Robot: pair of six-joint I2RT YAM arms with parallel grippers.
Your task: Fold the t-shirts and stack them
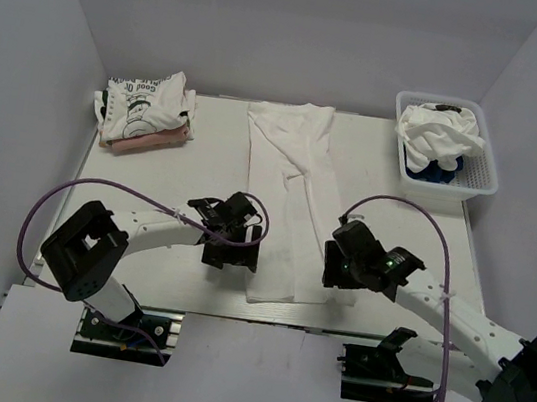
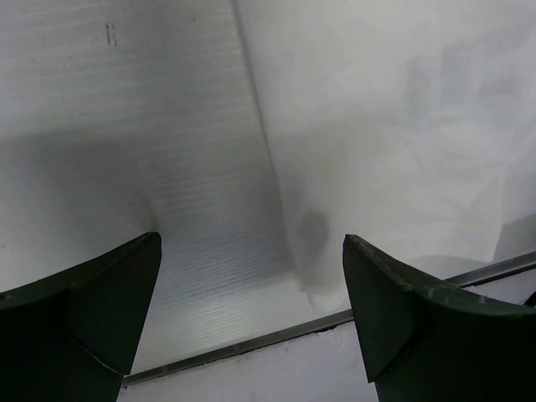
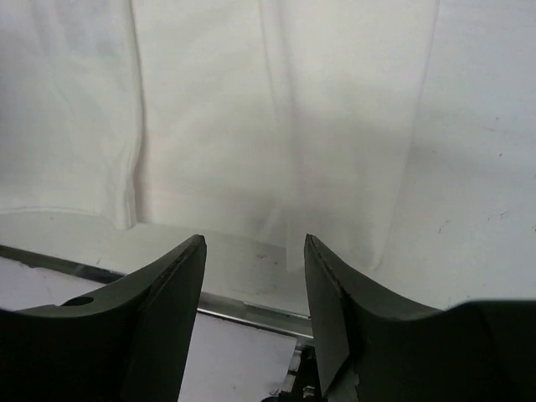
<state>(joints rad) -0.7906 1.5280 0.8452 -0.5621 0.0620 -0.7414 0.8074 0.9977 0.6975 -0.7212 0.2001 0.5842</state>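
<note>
A white t-shirt [image 1: 291, 199] lies folded into a long strip down the middle of the table, its hem near the front edge. My left gripper [image 1: 230, 256] is open and empty just left of the strip's near corner [image 2: 322, 289]. My right gripper [image 1: 337, 272] is open and empty over the right part of the strip's near end [image 3: 276, 151]. A stack of folded shirts [image 1: 148, 110], white with black lettering over a pinkish one, sits at the back left. More shirts, white [image 1: 441, 131] over navy blue [image 1: 433, 171], fill the basket.
The white lattice basket [image 1: 482, 180] stands at the back right. The table's metal front edge [image 2: 251, 343] runs just below both grippers, also in the right wrist view [image 3: 251, 310]. White walls close in the sides and back.
</note>
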